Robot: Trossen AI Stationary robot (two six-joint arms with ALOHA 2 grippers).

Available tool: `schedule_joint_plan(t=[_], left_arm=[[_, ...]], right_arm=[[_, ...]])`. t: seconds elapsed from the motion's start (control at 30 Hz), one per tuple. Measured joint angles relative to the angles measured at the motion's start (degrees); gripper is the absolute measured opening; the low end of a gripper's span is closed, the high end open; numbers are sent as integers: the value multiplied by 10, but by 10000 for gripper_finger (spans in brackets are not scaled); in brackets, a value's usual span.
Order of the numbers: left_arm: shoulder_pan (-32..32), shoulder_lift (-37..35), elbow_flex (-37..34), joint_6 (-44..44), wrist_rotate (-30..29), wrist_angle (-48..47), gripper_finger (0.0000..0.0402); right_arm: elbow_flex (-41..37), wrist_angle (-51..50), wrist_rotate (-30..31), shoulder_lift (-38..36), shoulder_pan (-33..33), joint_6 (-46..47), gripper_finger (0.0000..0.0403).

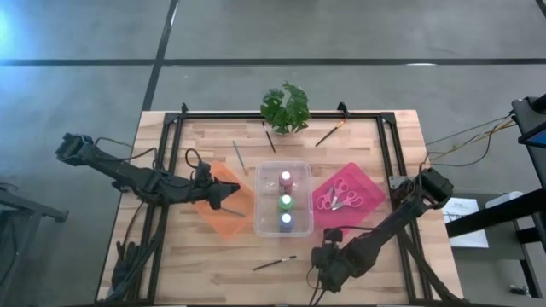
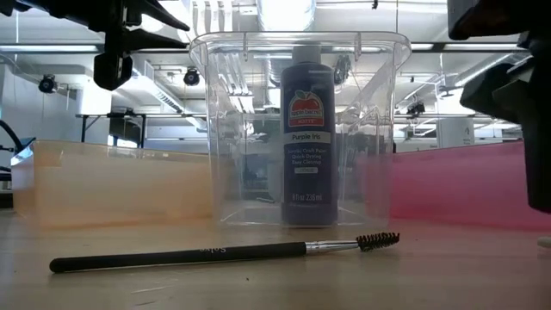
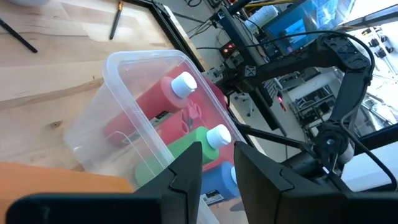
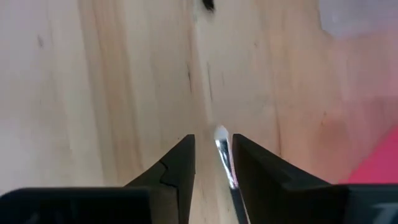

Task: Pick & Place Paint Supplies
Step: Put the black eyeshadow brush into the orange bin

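A clear tub [image 1: 259, 198] at the table's middle holds a pink [image 1: 286, 180], a green [image 1: 286, 203] and a blue paint bottle [image 1: 286, 223], all upright. My right gripper [image 4: 213, 140] points down at the near side of the table, open, with a thin silver-collared paintbrush [image 4: 222, 144] between its fingers; the brush lies flat on the wood. A black brush [image 1: 275, 263] lies just left of it. My left gripper [image 1: 223, 198] hangs over the orange mat [image 1: 243, 183], open by a narrow gap with nothing in it [image 3: 217, 152]. Pink-handled scissors [image 1: 339, 197] lie on the pink mat [image 1: 368, 186]. My right gripper comes at the brush from above, slanting, with its fingers on either side of the brush's silver collar end [image 4: 225, 155]. The brush runs close along one finger [image 4: 255, 168]; whether that finger touches it, I cannot tell. The other finger stands apart from it.
Three more brushes [image 1: 238, 157] [image 1: 270, 139] [image 1: 328, 134] lie near the far edge beside a leafy plant [image 1: 286, 107]. A thin grey stick [image 1: 232, 211] rests on the orange mat. Bare wood lies along the near edge, left of the black brush.
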Motion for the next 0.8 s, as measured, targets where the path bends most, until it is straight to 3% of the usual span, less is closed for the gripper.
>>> schedule_joint_plan(t=[0.8], left_arm=[[0,0,0,-7,4,-1,103]], right_arm=[[-71,117,2,1,-6,-22,103]])
